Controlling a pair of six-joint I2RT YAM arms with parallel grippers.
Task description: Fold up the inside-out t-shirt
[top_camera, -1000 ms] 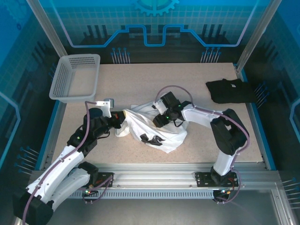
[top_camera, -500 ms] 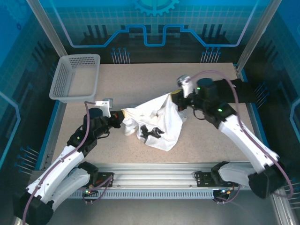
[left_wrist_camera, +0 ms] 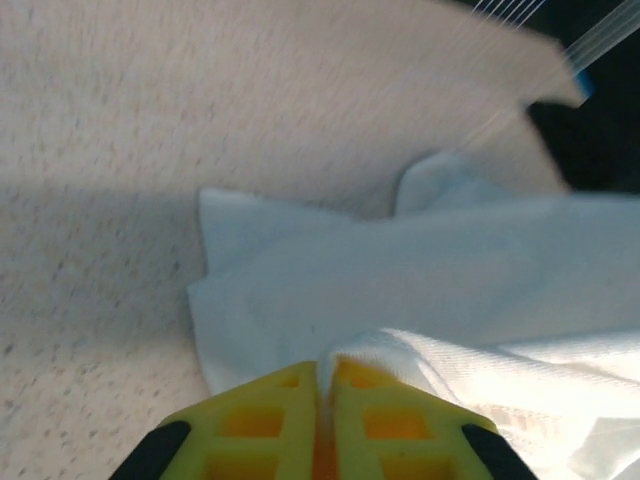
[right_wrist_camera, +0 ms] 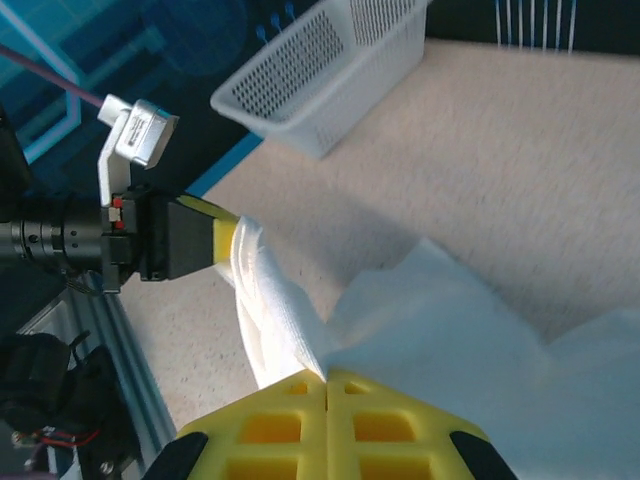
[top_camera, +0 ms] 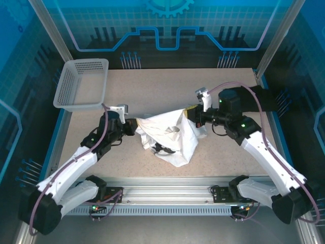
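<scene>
We see the left gripper [left_wrist_camera: 325, 370] pinching a bunched edge of the white t-shirt [top_camera: 170, 134] between its yellow fingers, while the right gripper [right_wrist_camera: 327, 378] is clamped tight on the opposite edge. The shirt stretches between the two, its crumpled bulk sagging onto the middle of the speckled table [top_camera: 152, 86], well apart from the white basket [top_camera: 81, 84] at the far left corner.

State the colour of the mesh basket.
White; the basket shows best in the right wrist view.
</scene>
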